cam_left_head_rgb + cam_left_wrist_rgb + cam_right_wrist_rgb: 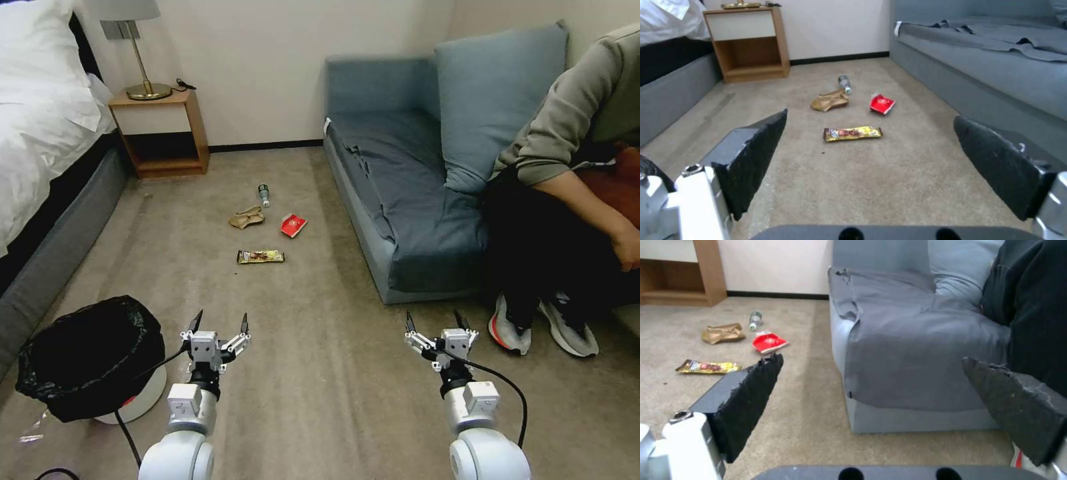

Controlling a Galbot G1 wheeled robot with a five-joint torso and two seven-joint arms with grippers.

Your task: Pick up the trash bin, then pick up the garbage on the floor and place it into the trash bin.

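Beige carpet (320, 373): bin (90, 360) near-left; wrapper (261, 257), packet (293, 225), paper bag (246, 218), bottle (265, 195) mid-floor.

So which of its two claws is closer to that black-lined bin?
Left. The left gripper hovers open just beside the trash bin; the right gripper hangs open far across the carpet, near the sofa.
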